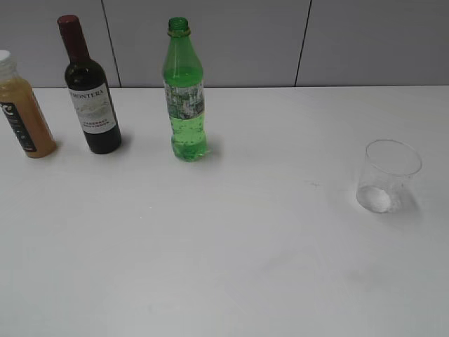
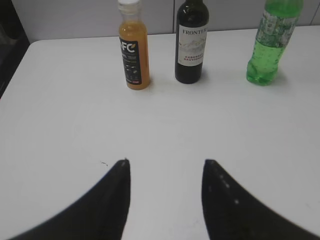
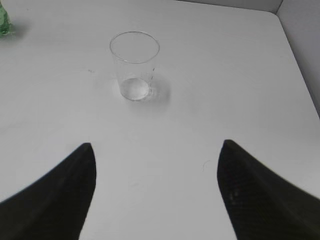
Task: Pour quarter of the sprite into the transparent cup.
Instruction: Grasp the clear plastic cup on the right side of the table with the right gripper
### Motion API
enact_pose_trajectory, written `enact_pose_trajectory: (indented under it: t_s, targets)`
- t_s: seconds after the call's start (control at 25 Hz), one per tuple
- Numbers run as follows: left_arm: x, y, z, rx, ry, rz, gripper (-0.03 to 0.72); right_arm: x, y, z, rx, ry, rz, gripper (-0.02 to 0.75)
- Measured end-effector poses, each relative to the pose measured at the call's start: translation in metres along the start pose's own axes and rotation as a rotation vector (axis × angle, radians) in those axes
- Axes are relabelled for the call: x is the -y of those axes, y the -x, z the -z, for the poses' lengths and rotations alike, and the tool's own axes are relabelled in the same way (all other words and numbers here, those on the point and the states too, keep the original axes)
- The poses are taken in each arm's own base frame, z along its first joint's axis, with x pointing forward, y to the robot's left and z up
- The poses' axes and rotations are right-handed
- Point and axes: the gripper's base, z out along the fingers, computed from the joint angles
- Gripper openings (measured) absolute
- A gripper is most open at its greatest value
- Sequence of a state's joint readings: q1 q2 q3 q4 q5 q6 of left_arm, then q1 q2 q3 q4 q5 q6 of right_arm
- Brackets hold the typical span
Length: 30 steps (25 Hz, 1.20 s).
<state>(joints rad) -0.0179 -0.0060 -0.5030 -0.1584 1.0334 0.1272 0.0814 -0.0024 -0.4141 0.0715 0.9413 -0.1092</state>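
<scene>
The sprite (image 1: 186,98), a tall green bottle with no cap, stands upright at the back middle of the white table; it also shows at the top right of the left wrist view (image 2: 270,47). The transparent cup (image 1: 387,177) stands upright and empty at the right; it also shows in the right wrist view (image 3: 134,66). My left gripper (image 2: 166,162) is open and empty, well short of the bottles. My right gripper (image 3: 156,145) is open and empty, short of the cup. Neither gripper shows in the exterior view.
A dark wine bottle (image 1: 90,91) with a red cap and an orange juice bottle (image 1: 22,109) stand left of the sprite; both also show in the left wrist view (image 2: 191,42) (image 2: 133,47). A grey wall runs behind the table (image 1: 224,267). The table's right edge (image 3: 300,75) shows.
</scene>
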Motion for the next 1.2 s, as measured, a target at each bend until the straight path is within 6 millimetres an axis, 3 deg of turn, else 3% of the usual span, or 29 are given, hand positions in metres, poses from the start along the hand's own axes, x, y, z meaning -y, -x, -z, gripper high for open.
enact_pose_trajectory:
  t_s: [0.24, 0.32, 0.44, 0.56, 1.2]
  targets:
    - [0.0001, 0.0, 0.0, 0.0, -0.001, 0.0, 0.373, 0.0, 0.0, 0.0, 0.0, 0.0, 0.0, 0.584]
    - [0.0001, 0.0, 0.0, 0.0, -0.001, 0.0, 0.428, 0.0, 0.0, 0.0, 0.0, 0.0, 0.0, 0.584]
    - [0.0001, 0.0, 0.0, 0.0, -0.001, 0.0, 0.591, 0.0, 0.0, 0.0, 0.0, 0.0, 0.0, 0.584]
    - [0.0001, 0.0, 0.0, 0.0, -0.001, 0.0, 0.656, 0.0, 0.0, 0.0, 0.0, 0.0, 0.0, 0.584]
    - [0.0001, 0.0, 0.0, 0.0, -0.001, 0.0, 0.646, 0.0004, 0.0071, 0.0037, 0.056, -0.005, 0.001, 0.669]
